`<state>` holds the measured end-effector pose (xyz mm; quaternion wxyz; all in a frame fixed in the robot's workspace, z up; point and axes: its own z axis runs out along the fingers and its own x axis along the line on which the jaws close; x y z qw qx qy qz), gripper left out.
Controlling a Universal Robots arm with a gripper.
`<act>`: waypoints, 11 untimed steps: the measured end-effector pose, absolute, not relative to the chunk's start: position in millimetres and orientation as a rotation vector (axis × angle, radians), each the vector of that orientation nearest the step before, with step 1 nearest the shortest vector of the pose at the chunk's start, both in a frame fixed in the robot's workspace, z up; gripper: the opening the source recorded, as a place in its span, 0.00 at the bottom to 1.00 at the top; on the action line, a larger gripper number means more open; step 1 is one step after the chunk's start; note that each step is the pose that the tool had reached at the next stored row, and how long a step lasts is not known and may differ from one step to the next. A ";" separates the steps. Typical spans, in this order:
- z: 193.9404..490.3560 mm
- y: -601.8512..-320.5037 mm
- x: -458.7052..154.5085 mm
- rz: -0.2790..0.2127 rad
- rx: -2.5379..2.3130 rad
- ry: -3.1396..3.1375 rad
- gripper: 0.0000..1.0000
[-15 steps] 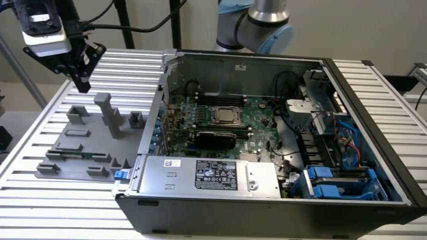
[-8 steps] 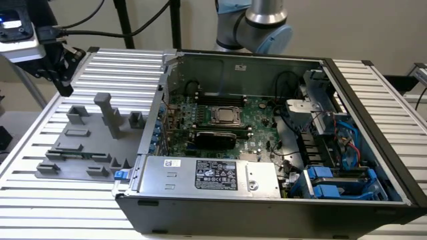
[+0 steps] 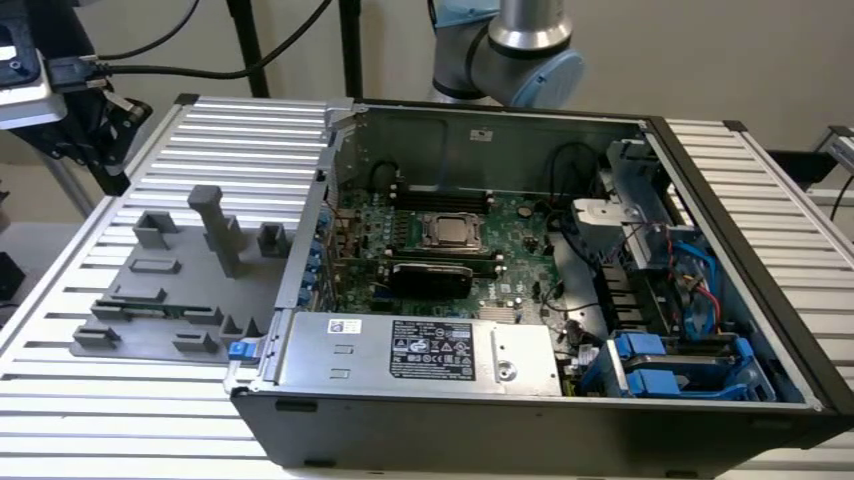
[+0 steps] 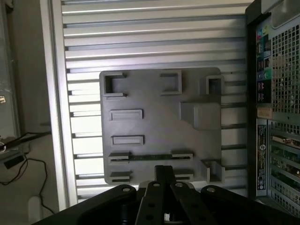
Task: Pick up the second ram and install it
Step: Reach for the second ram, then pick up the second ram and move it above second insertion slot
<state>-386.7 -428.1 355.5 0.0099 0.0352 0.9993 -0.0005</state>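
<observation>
- The worktop (image 3: 80, 400) carries a fixture plate (image 3: 174, 290) towards its edge on the exterior view's left, and an open computer case (image 3: 534, 425) just beside the plate, on the exterior view's right.
- The second ram (image 4: 150, 157) sits in a slot on the plate, between two holder blocks, close to the plate's near edge in the exterior view.
- The hand (image 4: 164, 171) hangs over that edge, just beside the ram.
- In the case, the motherboard (image 3: 514, 225) lies on the floor with the CPU socket (image 3: 451, 232) near its middle.
- The power supply (image 3: 414, 350) runs along the case's front wall.
- The drive bays (image 3: 681, 365) fill its front corner on the exterior view's right.
- The robot arm (image 3: 527, 45) stands behind the case's back wall.
</observation>
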 end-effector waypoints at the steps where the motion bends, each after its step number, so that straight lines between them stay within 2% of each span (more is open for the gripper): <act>1: 355.5 -428.1 -386.7 -0.002 0.110 3.120 0.11; 11: 355.5 -428.1 -386.8 -0.002 0.110 3.120 0.11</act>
